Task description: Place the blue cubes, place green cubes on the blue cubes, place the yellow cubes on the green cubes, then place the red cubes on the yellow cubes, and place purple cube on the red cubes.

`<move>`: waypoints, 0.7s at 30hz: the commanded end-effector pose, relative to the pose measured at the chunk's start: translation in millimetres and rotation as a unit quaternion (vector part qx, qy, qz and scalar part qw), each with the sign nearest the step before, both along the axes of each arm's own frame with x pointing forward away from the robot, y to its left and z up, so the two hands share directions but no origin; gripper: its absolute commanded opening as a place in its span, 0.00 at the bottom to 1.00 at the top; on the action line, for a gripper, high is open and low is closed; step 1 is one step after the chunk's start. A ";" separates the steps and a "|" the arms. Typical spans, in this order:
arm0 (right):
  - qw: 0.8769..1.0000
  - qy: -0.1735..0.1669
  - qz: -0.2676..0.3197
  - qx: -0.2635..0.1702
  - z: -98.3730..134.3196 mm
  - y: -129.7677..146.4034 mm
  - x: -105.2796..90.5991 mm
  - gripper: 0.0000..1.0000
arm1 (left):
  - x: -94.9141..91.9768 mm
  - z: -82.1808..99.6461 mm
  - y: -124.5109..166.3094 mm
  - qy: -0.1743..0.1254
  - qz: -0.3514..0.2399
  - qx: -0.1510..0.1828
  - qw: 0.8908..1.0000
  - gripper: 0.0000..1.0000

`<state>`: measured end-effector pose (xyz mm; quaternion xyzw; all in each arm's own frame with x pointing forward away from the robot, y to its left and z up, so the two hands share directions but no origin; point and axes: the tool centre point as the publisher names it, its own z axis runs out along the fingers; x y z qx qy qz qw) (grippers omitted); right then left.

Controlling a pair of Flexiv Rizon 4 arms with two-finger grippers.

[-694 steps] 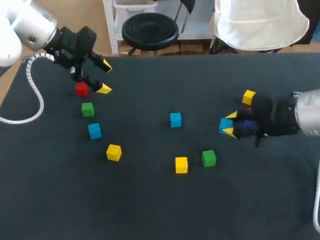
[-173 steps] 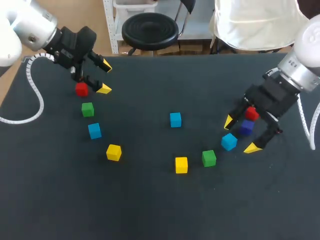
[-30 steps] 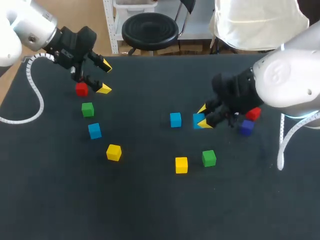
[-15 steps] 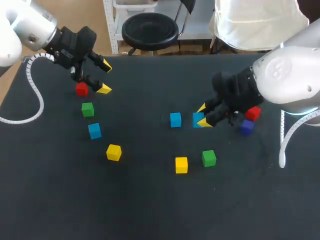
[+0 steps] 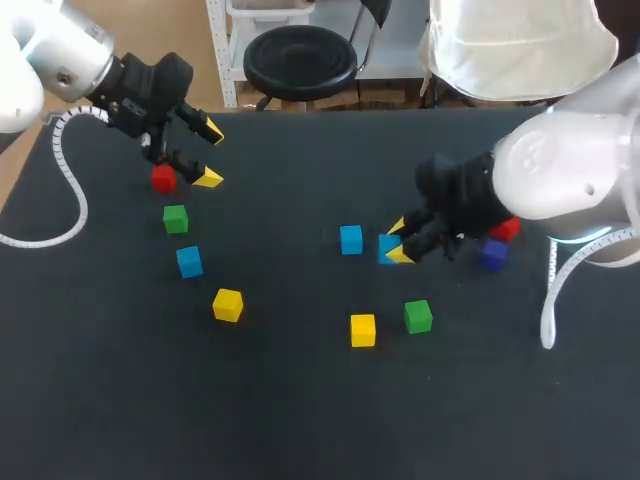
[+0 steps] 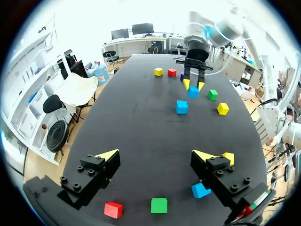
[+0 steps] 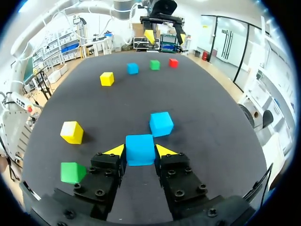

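Your right gripper (image 5: 394, 241) has carried the held blue cube (image 5: 387, 247) a little farther left than half a second ago. The cube now sits just beside the second blue cube (image 5: 350, 239), with a narrow gap between them. The yellow tips press its two opposite sides, closed to the cube's width and gripping it firmly. Your left gripper (image 5: 208, 153) has not shifted. It hangs at the far left with fingers spread wide and nothing between them, just beside a red cube (image 5: 163, 179).
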<state>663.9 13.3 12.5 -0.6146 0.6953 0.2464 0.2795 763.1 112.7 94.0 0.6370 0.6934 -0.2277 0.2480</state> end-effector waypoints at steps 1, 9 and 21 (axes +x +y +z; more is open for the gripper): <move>1.000 0.002 0.011 0.006 -9.5 1.1 17.8 0.00 | -1.2 -0.1 0.0 -0.001 0.001 0.000 1.000 1.00; 1.000 0.006 0.016 0.002 -12.3 5.1 30.6 0.00 | -1.2 -0.1 0.0 -0.001 0.001 0.000 1.000 1.00; 1.000 0.017 0.013 0.005 -24.6 7.7 33.0 0.00 | -1.2 -0.1 0.0 -0.001 0.001 0.000 1.000 1.00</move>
